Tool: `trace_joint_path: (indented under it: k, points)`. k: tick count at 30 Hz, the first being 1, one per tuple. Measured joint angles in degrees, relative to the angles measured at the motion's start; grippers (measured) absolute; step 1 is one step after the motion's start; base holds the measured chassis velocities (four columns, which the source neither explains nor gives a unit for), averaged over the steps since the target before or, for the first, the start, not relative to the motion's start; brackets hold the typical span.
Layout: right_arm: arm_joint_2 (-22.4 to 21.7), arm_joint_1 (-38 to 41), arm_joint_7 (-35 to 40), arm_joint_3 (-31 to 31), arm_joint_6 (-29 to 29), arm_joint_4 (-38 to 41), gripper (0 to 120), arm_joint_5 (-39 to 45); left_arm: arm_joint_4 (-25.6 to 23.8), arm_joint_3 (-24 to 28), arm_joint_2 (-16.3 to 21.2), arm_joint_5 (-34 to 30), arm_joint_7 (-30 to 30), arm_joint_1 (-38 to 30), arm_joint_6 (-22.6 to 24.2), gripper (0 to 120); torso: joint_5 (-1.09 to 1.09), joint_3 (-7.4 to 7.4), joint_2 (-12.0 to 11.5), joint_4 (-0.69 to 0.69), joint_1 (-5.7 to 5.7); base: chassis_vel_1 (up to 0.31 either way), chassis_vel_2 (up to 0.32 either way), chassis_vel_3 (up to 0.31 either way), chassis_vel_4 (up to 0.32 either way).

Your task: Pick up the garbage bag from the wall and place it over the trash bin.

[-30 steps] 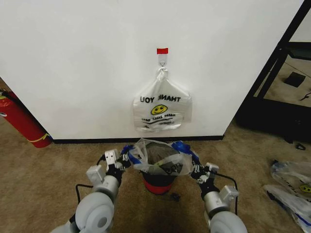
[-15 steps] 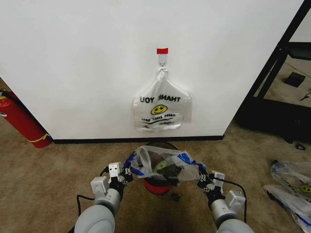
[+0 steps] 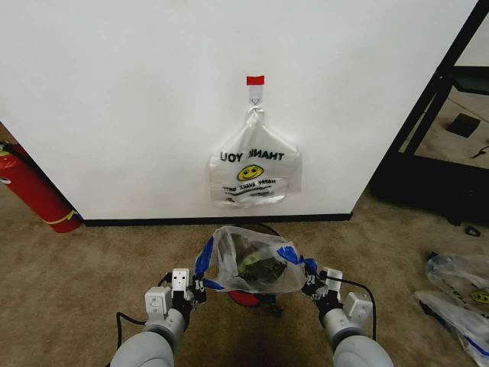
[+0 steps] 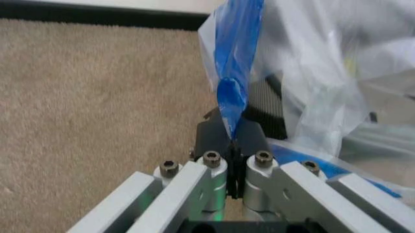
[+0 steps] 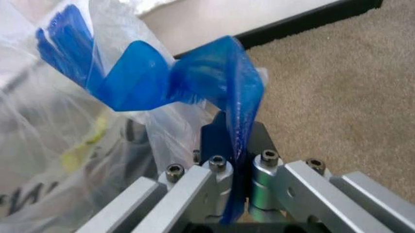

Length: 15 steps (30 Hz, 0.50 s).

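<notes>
The garbage bag (image 3: 256, 260) hangs stretched over the trash bin (image 3: 246, 296) on the carpet by the wall, its mouth kept spread to fit round the rim. The left gripper (image 3: 196, 289) and right gripper (image 3: 311, 286) each have jaws clamped tight on a blue handle (image 4: 230, 94), one either side.

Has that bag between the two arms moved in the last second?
Yes. The bag, pinched by the left end effector and right end effector, has come down and toward the robot, away from the wall's baseboard, covering more of the bin.
</notes>
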Motion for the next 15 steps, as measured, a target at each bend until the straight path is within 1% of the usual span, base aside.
trace_joint_path:
  k: [5,8,15]
  points:
    - [-0.28,1.38,0.51,-0.58,-0.86,-2.08,0,0.32,2.04,2.56,-0.29,-0.07,0.09,-0.66,0.36,0,0.0,0.0,0.0,0.0,0.0,0.0,0.0,0.0,0.0]
    - [-0.31,1.64,0.62,-0.67,-1.1,-2.5,0,0.4,2.58,2.87,-0.25,-0.07,0.2,-0.69,0.43,0,0.0,0.0,0.0,0.0,0.0,0.0,0.0,0.0,0.0]
    - [-0.26,3.04,0.72,-0.95,-1.56,-4.35,0,0.78,5.6,3.49,-0.51,-0.07,0.95,-1.73,0.44,0,0.0,0.0,0.0,0.0,0.0,0.0,0.0,0.0,0.0]
